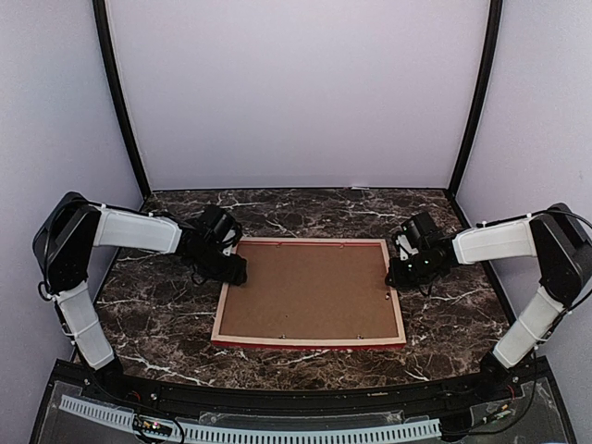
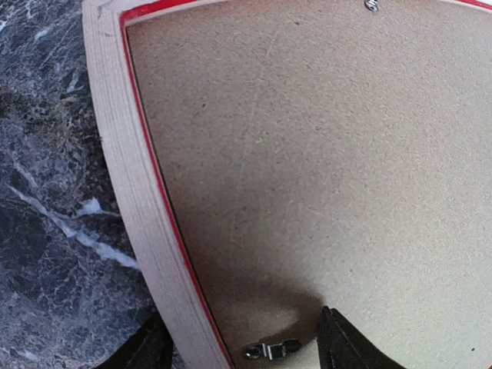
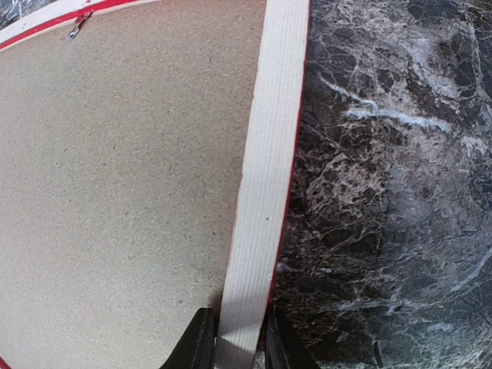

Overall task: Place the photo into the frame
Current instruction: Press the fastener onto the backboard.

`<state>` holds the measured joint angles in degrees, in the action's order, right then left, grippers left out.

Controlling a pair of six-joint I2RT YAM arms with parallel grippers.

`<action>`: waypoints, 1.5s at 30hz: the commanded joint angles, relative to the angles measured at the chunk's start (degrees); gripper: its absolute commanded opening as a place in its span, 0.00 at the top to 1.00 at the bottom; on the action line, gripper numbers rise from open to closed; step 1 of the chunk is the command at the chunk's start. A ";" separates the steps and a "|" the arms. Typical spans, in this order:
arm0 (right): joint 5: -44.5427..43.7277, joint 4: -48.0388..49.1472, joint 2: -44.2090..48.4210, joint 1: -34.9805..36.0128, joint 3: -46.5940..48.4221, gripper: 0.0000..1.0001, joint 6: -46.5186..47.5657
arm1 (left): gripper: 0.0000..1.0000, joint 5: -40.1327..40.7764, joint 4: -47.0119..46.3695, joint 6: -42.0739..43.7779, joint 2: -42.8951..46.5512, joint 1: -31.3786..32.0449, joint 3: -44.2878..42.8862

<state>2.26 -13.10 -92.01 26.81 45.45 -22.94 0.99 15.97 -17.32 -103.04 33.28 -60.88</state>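
1. at the left tool: spread, astride the left rail of the frame; one finger outside over the surface, the other inside over the backing board, just beside a small metal clip.
2. at the right tool: pinching the frame's right rail, a finger against each side of the pale wood.
3. outward: frame flat and face down mid-surface, pale back up, thin red edge at the bottom; brown board seated in the recess, more small clips along the rim.
4. photo: not visible in any view; cannot tell whether under the board or off-camera.
5. step in hand, as a judgement: steadying the frame on the right while working the clip on the left, either to free the board or to lock it.
6. next move: probably a slow, shallow nudge on the clip with the inner left finger, right pinch kept firm, no sliding of the frame.
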 commanded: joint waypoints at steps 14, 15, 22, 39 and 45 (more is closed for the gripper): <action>-0.20 -4.16 -3.11 -0.27 -3.15 0.78 1.05 | 0.33 0.83 -0.11 -1.29 2.35 -0.40 -0.41; -0.24 -4.20 -3.05 -0.29 -3.17 0.78 1.05 | 0.33 1.20 0.21 -1.35 1.98 -0.40 -0.53; -0.28 -4.25 -2.82 -0.35 -3.35 0.78 1.05 | 0.33 2.16 1.02 -1.49 0.48 -0.41 -0.58; -0.26 -4.48 -2.76 -0.35 -3.31 0.78 0.97 | 0.39 2.45 2.63 -1.77 1.44 -0.41 1.51; -0.24 -4.39 -2.91 -0.35 -3.26 0.78 1.05 | 0.43 2.03 3.60 -2.34 2.16 -0.41 2.54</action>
<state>2.76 -12.56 -91.92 26.55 45.08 -22.94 2.52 15.86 -19.29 -102.76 33.17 -60.31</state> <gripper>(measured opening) 0.223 0.579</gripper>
